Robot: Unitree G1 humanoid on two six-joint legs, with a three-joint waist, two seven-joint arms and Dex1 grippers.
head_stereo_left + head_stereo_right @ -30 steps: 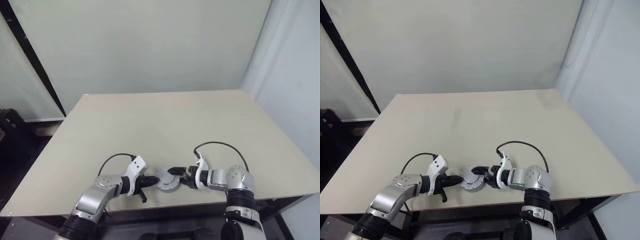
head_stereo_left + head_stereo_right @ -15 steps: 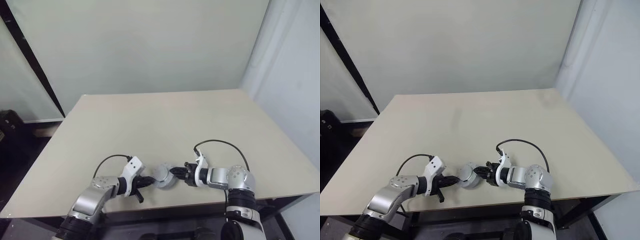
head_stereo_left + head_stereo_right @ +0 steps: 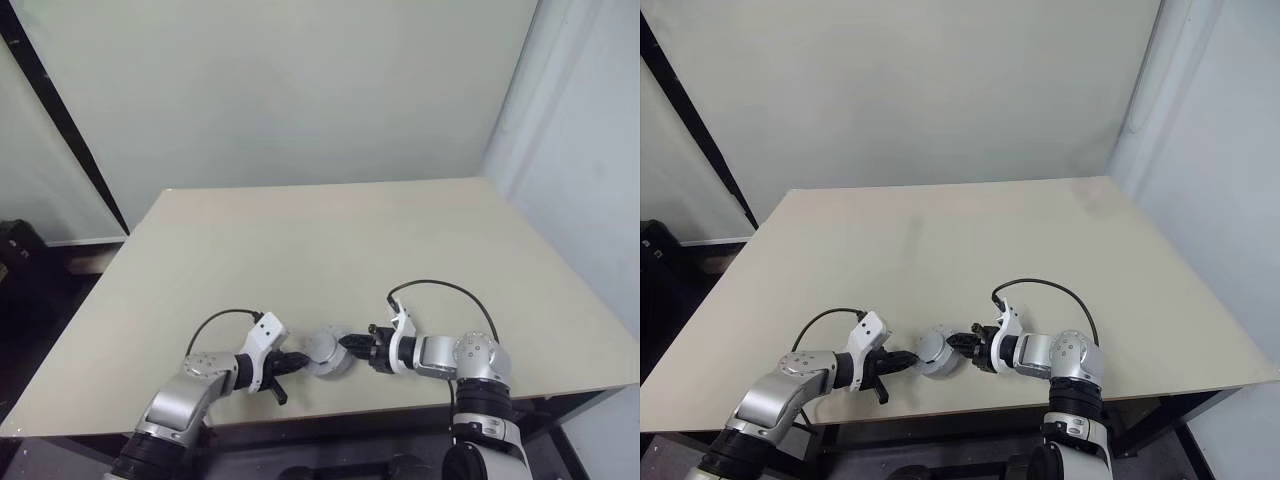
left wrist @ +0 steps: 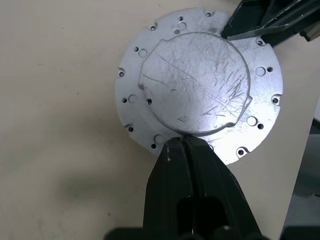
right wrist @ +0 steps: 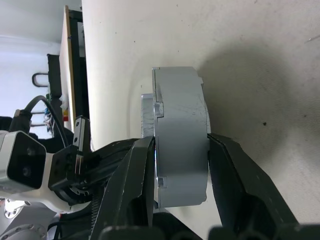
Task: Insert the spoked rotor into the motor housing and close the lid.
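**Motor housing gripped near the worktop's front edge**

Head views: The motor housing (image 3: 324, 352), seen as a round silvery-grey assembly, sits close to the front edge of the beige worktop (image 3: 330, 250), between the two arms. The left hand (image 3: 290, 362) comes at it from the robot's left with its black fingers pressed together, their tips at the housing's rim. The right hand (image 3: 350, 345) reaches in from the robot's right and has its fingers on the housing's opposite side. The two hands point toward each other with the housing between them.

Left wrist view: A flat, scratched silver plate with a raised round centre and small holes around its flange faces the camera; this is the closed face of the motor housing (image 4: 200, 85). The left hand (image 4: 184, 145) is clenched, fingers together with nothing between them, and their tips touch the plate's flange at its edge. The black fingers of the right hand (image 4: 250, 22) lie against the flange on the far side. Bare worktop (image 4: 55, 100) surrounds the plate.

Right wrist view: The motor housing (image 5: 180, 135) appears edge-on as a thick grey drum with a thinner plate on one face. The right hand (image 5: 181, 150) is grasping it, one finger on each flat face. The left hand (image 5: 107, 152) shows beyond, its fingers reaching the housing's far side.
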